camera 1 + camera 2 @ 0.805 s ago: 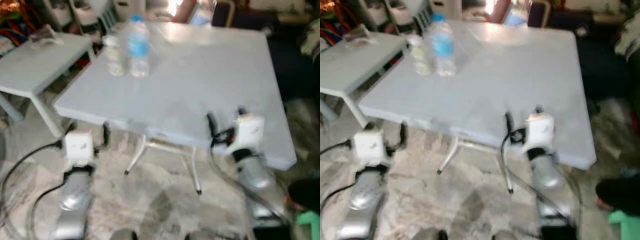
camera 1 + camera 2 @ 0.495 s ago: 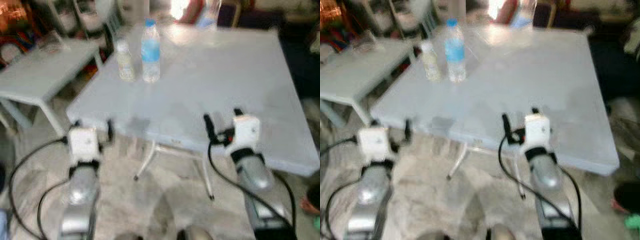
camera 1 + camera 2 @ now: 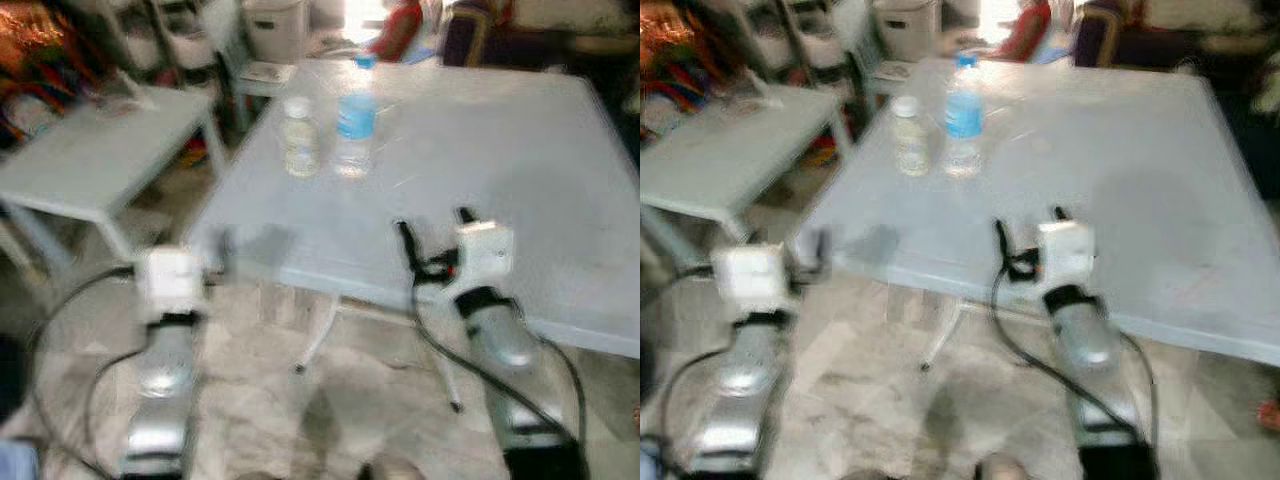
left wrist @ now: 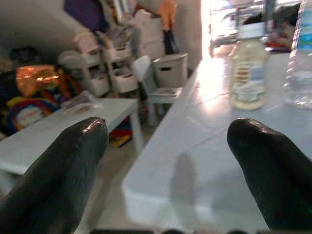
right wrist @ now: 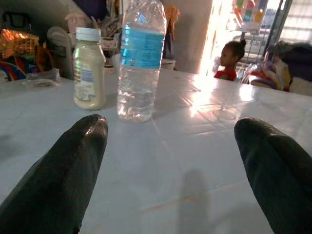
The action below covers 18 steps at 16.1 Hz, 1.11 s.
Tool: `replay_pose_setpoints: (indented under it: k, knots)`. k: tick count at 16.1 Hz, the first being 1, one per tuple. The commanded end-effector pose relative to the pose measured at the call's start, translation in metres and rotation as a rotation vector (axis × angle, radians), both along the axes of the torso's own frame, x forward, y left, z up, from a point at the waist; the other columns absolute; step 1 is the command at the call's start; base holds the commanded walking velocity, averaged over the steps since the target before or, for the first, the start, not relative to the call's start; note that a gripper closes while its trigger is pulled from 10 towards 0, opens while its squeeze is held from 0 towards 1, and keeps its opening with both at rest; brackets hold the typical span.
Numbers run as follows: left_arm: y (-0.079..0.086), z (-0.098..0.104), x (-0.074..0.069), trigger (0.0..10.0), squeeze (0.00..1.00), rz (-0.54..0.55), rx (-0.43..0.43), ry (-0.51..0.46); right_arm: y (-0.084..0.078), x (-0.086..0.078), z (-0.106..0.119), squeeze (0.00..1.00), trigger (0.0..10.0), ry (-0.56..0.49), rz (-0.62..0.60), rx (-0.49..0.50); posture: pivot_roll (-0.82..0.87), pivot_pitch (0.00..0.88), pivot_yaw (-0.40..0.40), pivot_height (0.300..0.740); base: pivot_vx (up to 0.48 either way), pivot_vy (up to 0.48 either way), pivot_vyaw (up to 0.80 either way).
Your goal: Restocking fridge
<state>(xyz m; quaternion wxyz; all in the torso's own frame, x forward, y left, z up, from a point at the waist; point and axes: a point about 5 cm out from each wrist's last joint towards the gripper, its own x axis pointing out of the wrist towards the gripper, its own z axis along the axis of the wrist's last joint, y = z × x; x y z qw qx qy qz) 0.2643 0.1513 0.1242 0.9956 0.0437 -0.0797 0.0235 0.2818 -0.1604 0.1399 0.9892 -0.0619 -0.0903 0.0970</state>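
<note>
A clear water bottle (image 3: 354, 135) with a blue label stands upright on the big pale table (image 3: 540, 140). Close on its left stands a smaller bottle (image 3: 299, 140) of pale yellowish liquid with a white cap. My right gripper (image 3: 435, 228) is over the table's near edge, open and empty, pointing toward the water bottle (image 5: 141, 58) and small bottle (image 5: 89, 68), well short of them. My left gripper (image 3: 205, 250) is open and empty, level with the table's near left corner (image 4: 146, 190), the small bottle (image 4: 248, 68) far ahead of it.
A lower white table (image 3: 90, 150) stands to the left, with a narrow gap between the two. Behind are a white bin (image 3: 275, 25), shelves and clutter. A person in red (image 5: 228, 61) sits beyond the table's far side. Cables trail from both arms over the marbled floor.
The camera has shifted: table and bottles now sit further right in view and look slightly nearer. Both arms keep much the same pose, both grippers still open and empty.
</note>
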Motion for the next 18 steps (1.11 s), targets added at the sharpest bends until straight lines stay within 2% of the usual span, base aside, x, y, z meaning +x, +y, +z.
replay_pose_setpoints:
  k: [1, 2, 4, 8, 11, 12, 18]
  knots:
    - [0.011, 0.0, -0.001, 10.0, 0.0, 0.03, 0.02, 0.002, 0.01, 0.002, 0.009, 0.0, 10.0, -0.048, 0.04, -0.004, -0.09, 0.087, 0.022, 0.74, 0.446, 0.0, 0.51]
    - [0.01, 0.0, 0.0, 10.0, 0.0, 0.027, 0.019, 0.001, 0.01, 0.002, 0.01, 0.0, 10.0, -0.049, 0.034, -0.008, -0.09, 0.087, 0.021, 0.74, 0.446, 0.0, 0.51]
    - [0.009, -0.003, 0.0, 10.0, 0.0, 0.021, 0.022, 0.006, 0.009, 0.004, 0.008, 0.0, 10.0, -0.022, 0.024, 0.045, -0.09, 0.09, 0.016, 0.74, 0.459, 0.0, 0.0]
    - [0.005, -0.005, -0.001, 10.0, 0.0, 0.014, 0.022, 0.009, 0.01, 0.005, 0.007, 0.0, 10.0, -0.005, 0.043, 0.058, -0.09, 0.096, 0.005, 0.74, 0.439, 0.0, 0.0]
    - [0.003, -0.006, 0.0, 10.0, 0.0, 0.008, 0.007, 0.009, 0.015, 0.008, 0.007, 0.0, 10.0, 0.004, 0.057, 0.055, -0.09, 0.096, -0.003, 0.74, 0.286, 0.0, -0.76]
    - [0.002, -0.002, 0.001, 10.0, 0.0, 0.005, -0.007, -0.018, 0.018, 0.009, 0.009, 0.0, 10.0, -0.007, 0.078, 0.053, -0.09, 0.101, -0.003, 0.74, 0.0, 0.0, 0.0]
    - [0.01, 0.002, -0.001, 10.0, 0.0, 0.043, 0.0, -0.037, 0.029, 0.014, 0.014, 0.0, 10.0, -0.024, 0.134, 0.038, -0.09, 0.135, -0.021, 0.74, 0.0, 0.0, 0.0]
